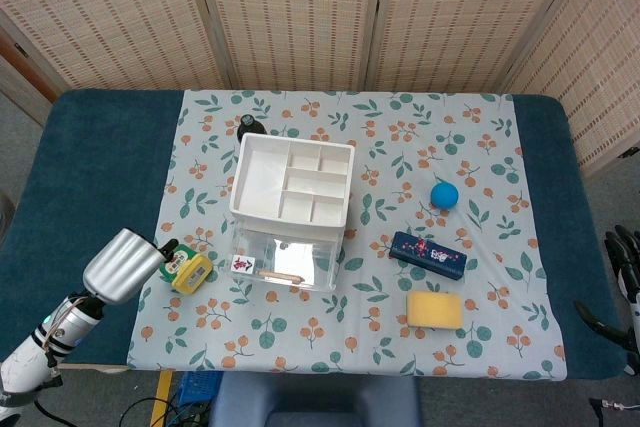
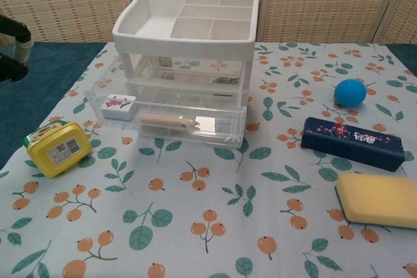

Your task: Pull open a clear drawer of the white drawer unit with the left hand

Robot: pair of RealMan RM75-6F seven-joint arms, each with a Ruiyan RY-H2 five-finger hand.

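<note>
Clear drawer [image 2: 166, 120] open; yellow box [image 2: 57, 148] beside it.

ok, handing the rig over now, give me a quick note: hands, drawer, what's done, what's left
Left robot hand: off the drawer unit, over the table's left side beside the yellow container, holding nothing visible; whether its fingers are open can't be told.
Right robot hand: only dark fingertips at the head view's right edge, state unclear.
White drawer unit: mid-table, its bottom clear drawer pulled out, a small tile and a stick-like item inside.
Done: drawer open.
Left: nothing on the drawer itself.
</note>
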